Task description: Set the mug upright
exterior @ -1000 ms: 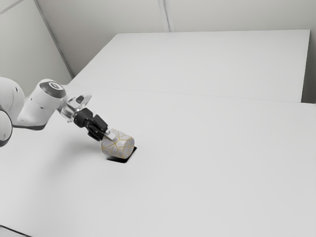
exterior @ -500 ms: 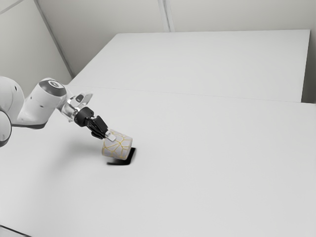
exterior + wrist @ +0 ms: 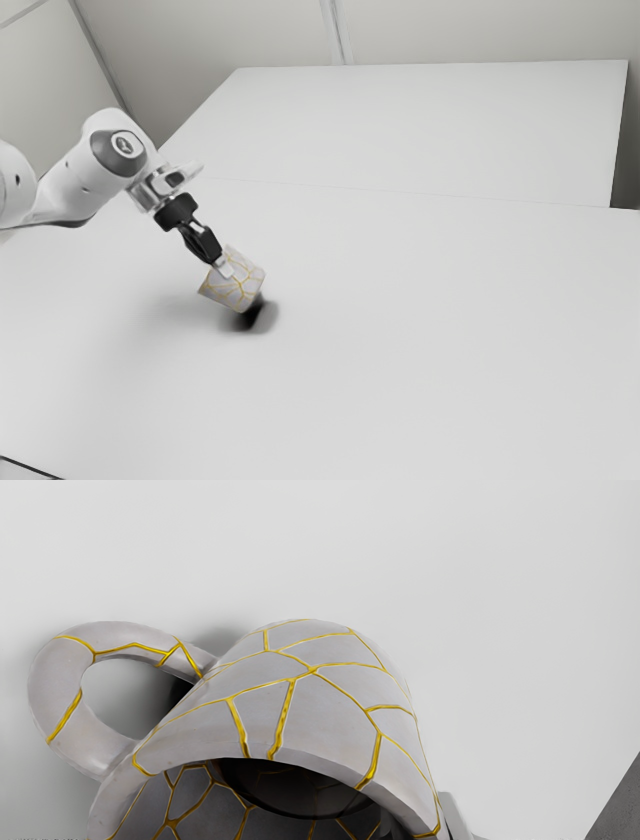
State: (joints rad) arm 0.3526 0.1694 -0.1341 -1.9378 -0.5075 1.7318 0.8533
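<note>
My gripper (image 3: pixel 224 268) holds the wall of the white mug with gold crack lines (image 3: pixel 243 284) in the exterior view. The mug hangs tilted above its dark shadow on the table. In the wrist view the mug (image 3: pixel 310 710) shows its open mouth toward the hand, and its handle (image 3: pixel 55 680) sticks out on the side away from the fingers. There the gripper (image 3: pixel 422 827) has one fingertip outside the mug's wall and the other inside the mouth, partly hidden by the rim.
The white table (image 3: pixel 420 340) extends around the mug. Behind it, in the exterior view, stands another pale surface (image 3: pixel 430 120). A dark grey edge (image 3: pixel 620 805) appears at a corner of the wrist view.
My hand has risen and turned steeper, tipping the mug further from lying on its side. The mug has come up, and its shadow has become softer.
</note>
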